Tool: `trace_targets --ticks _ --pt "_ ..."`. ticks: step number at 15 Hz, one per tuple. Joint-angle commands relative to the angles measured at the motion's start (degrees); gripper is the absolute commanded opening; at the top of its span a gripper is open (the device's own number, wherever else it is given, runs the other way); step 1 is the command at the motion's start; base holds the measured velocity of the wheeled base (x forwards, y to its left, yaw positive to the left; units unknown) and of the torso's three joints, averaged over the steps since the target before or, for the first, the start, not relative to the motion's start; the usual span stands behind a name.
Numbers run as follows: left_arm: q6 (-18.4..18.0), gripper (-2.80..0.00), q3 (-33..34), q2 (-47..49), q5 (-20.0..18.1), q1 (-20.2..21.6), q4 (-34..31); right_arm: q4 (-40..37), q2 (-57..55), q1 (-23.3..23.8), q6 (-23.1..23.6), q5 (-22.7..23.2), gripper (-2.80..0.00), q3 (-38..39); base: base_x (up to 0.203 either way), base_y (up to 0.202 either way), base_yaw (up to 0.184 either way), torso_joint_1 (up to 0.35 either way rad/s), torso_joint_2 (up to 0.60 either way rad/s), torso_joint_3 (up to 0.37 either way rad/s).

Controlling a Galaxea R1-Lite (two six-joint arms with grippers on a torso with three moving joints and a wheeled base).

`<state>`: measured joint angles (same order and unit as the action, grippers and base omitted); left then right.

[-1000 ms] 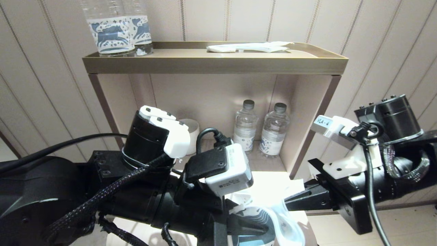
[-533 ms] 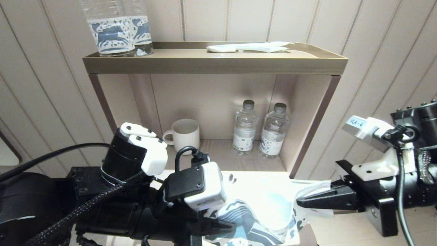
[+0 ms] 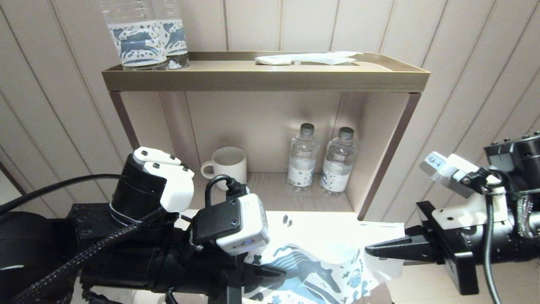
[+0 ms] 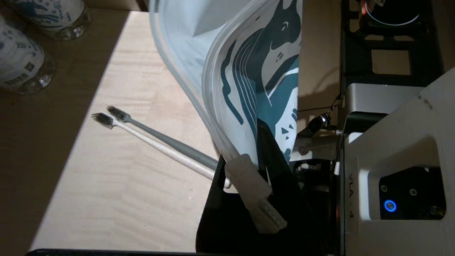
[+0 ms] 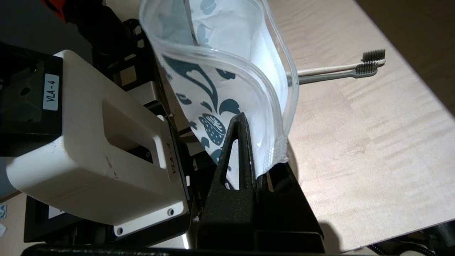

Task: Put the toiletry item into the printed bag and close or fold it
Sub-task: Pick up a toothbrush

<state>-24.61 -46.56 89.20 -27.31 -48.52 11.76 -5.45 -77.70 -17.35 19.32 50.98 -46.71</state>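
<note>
left gripper (image 4: 261,156) and right gripper (image 5: 257,167) each clamped on an end of the bag (image 3: 312,266), held stretched above the table (image 4: 117,199) | two toothbrushes (image 4: 156,140) lie side by side beneath, not yet bagged | the mouth is best kept spread | bottles (image 3: 320,162), mug (image 3: 228,164) on shelf behind

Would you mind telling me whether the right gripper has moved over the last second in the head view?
Yes. The right gripper, shut on the printed bag, has drawn outward to the robot's right, away from the shelf unit's right post.
</note>
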Motion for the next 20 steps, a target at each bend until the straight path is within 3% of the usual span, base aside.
trace_targets --ticks 1,4,6,7,16,18,20 --pt "-0.16 -2.8 0.22 -1.19 -0.18 2.82 0.1 -0.17 0.18 0.72 0.18 0.18 -2.8 0.39 0.0 0.0 0.0 0.0 0.0 0.0" --pt "-0.07 -2.8 0.32 -2.82 -0.35 8.33 0.07 -0.44 0.27 1.88 0.06 -0.09 -2.8 -0.05 0.0 0.0 0.0 0.0 0.0 0.0" --pt "0.0 -2.8 0.85 -3.76 -0.47 9.23 0.07 -0.02 0.19 1.89 0.01 -0.51 -2.8 0.48 0.0 0.0 0.0 0.0 0.0 0.0" --pt "0.0 -2.8 0.85 -3.59 -0.55 9.23 0.01 0.08 0.16 1.42 0.01 -1.28 0.0 0.46 0.0 0.0 0.0 0.0 0.0 0.0" --pt "-0.14 -2.8 1.81 -4.8 -1.02 8.78 0.18 -0.07 -0.43 0.65 0.03 -1.77 0.0 -0.4 0.0 0.0 0.0 0.0 0.0 0.0" --pt "-0.14 -2.8 2.79 -7.27 0.95 10.72 0.15 -0.16 -0.64 0.53 -0.07 -6.6 0.0 -0.39 0.0 0.0 0.0 0.0 0.0 0.0" --pt "-0.09 -2.8 4.88 -10.65 7.44 12.32 0.14 -0.33 -1.41 -1.56 -0.35 -16.18 0.0 -0.39 0.0 0.0 0.0 0.0 0.0 0.0"
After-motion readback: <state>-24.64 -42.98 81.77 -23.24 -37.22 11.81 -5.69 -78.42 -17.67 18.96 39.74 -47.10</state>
